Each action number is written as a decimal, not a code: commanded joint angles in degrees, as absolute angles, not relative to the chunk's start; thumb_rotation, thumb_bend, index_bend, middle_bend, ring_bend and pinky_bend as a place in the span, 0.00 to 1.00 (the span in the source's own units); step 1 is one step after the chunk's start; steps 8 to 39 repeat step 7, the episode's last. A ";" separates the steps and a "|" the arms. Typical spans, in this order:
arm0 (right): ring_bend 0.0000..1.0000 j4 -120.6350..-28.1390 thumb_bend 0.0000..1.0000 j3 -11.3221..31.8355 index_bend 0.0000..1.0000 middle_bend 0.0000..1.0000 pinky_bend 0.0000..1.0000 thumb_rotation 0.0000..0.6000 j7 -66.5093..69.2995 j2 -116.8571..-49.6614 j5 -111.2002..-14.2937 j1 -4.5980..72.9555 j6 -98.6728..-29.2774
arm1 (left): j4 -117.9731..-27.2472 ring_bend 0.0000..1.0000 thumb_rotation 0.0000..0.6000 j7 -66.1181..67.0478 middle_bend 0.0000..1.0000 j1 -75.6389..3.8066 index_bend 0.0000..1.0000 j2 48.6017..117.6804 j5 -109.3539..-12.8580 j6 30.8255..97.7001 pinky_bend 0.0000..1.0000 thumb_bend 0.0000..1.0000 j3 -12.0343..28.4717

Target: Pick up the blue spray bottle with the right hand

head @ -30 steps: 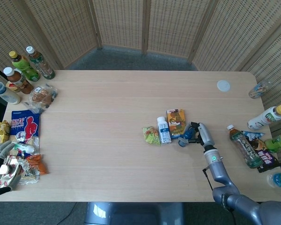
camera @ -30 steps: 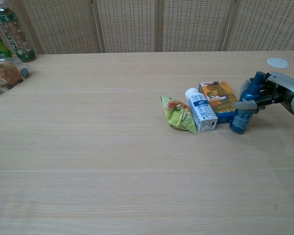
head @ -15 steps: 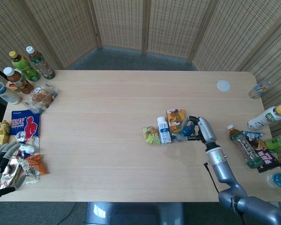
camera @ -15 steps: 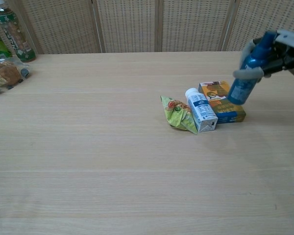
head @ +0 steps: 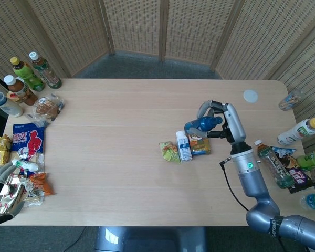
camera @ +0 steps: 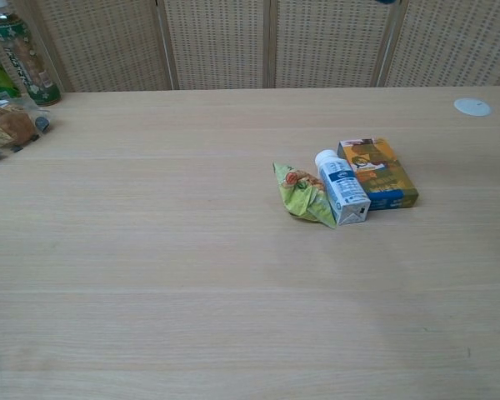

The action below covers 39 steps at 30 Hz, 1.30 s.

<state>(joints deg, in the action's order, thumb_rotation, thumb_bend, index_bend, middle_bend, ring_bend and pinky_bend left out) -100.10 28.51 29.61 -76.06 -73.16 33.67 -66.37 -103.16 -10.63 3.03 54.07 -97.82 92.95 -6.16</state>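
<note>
My right hand [head: 224, 122] grips the blue spray bottle [head: 201, 125] and holds it in the air above the table, over the orange carton [head: 199, 143]. The bottle lies tilted, its nozzle end toward the hand. In the chest view only a sliver of the blue spray bottle [camera: 387, 2] shows at the top edge, and the right hand is out of that frame. My left hand [head: 1, 191] sits at the table's near left corner among snack packets, fingers spread, holding nothing.
A small white bottle [head: 184, 145] and a green packet [head: 169, 151] lie beside the orange carton [camera: 378, 172]. Drink bottles [head: 274, 163] and snack bags crowd the right edge. More bottles [head: 44, 69] and packets [head: 28, 143] line the left side. A white lid [head: 250, 96] lies far right.
My right hand lifted the blue spray bottle from the table beside the carton, up and away until it left the chest view. My left hand shifted slightly at the near left corner.
</note>
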 commanded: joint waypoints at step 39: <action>0.83 -102.80 0.00 28.57 0.75 0.92 0.63 1.00 26.91 -74.66 -70.79 34.79 -66.17 | -101.64 0.00 1.00 -12.27 0.06 3.80 0.07 54.36 -98.04 94.07 0.00 0.35 -6.32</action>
